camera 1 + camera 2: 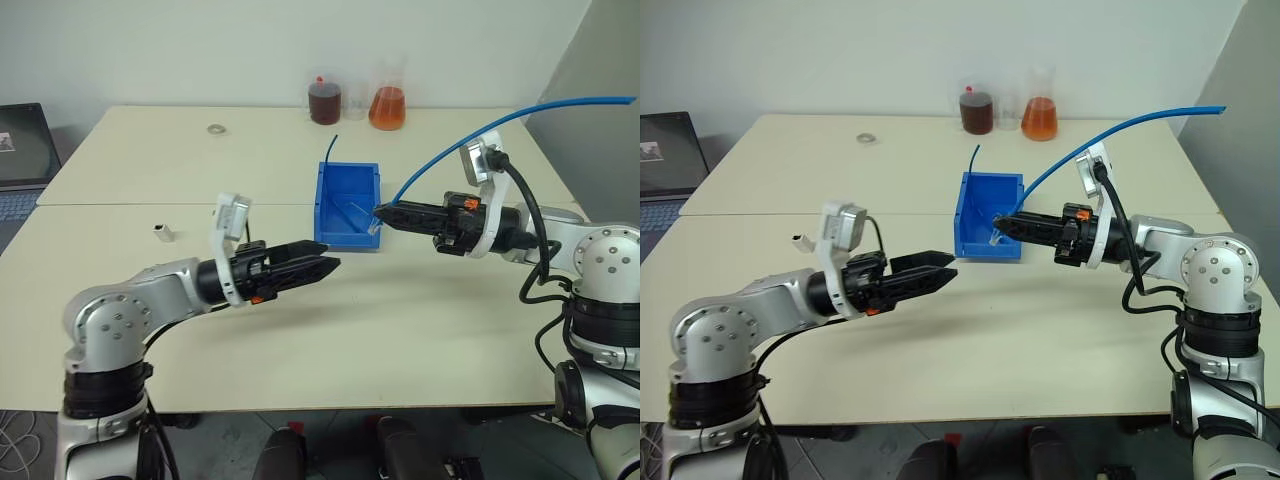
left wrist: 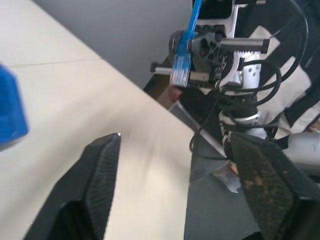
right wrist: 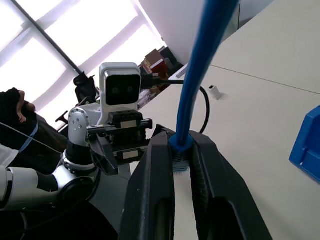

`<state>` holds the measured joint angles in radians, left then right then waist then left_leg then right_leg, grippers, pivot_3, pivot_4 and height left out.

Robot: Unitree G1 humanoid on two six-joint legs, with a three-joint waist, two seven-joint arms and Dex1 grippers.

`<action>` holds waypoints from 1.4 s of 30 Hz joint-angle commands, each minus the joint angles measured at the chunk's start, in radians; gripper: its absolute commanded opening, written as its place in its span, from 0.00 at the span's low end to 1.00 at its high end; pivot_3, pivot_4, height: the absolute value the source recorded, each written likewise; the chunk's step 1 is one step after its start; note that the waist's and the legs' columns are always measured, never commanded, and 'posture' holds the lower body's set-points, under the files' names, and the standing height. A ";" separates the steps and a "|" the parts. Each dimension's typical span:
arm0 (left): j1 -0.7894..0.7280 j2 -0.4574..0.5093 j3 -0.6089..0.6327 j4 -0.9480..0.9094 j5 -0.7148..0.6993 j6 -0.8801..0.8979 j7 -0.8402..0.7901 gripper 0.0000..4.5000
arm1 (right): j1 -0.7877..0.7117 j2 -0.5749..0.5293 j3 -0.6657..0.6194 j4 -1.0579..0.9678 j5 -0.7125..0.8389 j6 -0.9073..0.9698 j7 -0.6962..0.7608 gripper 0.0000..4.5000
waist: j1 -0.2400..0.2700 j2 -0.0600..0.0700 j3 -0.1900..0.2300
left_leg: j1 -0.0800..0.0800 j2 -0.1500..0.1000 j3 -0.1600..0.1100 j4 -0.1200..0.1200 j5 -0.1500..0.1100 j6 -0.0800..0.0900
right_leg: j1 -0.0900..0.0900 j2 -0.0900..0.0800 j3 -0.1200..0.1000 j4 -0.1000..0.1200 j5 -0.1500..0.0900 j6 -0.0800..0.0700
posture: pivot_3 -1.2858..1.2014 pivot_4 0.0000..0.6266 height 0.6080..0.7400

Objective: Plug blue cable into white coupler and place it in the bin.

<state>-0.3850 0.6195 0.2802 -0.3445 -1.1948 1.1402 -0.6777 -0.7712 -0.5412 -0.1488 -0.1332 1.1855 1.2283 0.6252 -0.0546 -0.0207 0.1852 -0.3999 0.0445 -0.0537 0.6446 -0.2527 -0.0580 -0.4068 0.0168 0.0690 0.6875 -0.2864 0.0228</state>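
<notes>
Right gripper clamped on blue cable over the bin; plug tip barely discernible. Left gripper beside bin, spread wide, empty.

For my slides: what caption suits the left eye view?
Right end effector holds the blue cable over the bin; left end effector open nearby.

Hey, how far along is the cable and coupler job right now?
Done: the right gripper has the blue cable pinched near its plug. In hand: that plug hovers by the bin; the left gripper is open, empty. Left: the white coupler lies alone on the table, so plugging and binning remain.
</notes>
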 commanded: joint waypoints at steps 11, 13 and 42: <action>0.319 -0.130 -0.060 0.074 0.915 -0.545 0.656 1.00 | -0.015 0.026 0.056 -0.005 -0.094 -0.088 0.090 0.04 | 0.019 0.000 0.000 | -0.002 0.000 0.002 -0.001 0.000 0.000 | 0.000 -0.001 0.001 -0.007 0.001 0.001 | 0.52 0.24 1.00; 0.295 -0.183 -0.028 0.109 0.953 -0.556 0.733 1.00 | -0.021 0.032 0.059 -0.001 -0.102 -0.089 0.094 0.04 | 0.024 0.000 0.000 | -0.002 0.000 0.002 -0.001 0.000 0.000 | 0.000 -0.001 0.001 -0.007 0.002 0.001 | 0.52 0.24 1.00; -0.385 0.017 -0.043 1.389 1.049 -1.060 0.237 1.00 | 0.014 0.060 0.026 -0.063 -0.091 -0.065 -0.010 0.04 | 0.027 0.000 0.000 | -0.002 -0.001 -0.001 0.000 0.000 0.000 | 0.001 -0.002 -0.003 -0.005 0.002 0.001 | 0.52 0.24 1.00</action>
<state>-0.7417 0.6392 0.2471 1.0070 -0.1658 0.1153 -0.4262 -0.7556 -0.4789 -0.0968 -0.1564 1.0794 1.1679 0.6225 -0.0272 -0.0206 0.1851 -0.4019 0.0436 -0.0544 0.6442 -0.2528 -0.0579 -0.4059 0.0152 0.0658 0.6828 -0.2842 0.0241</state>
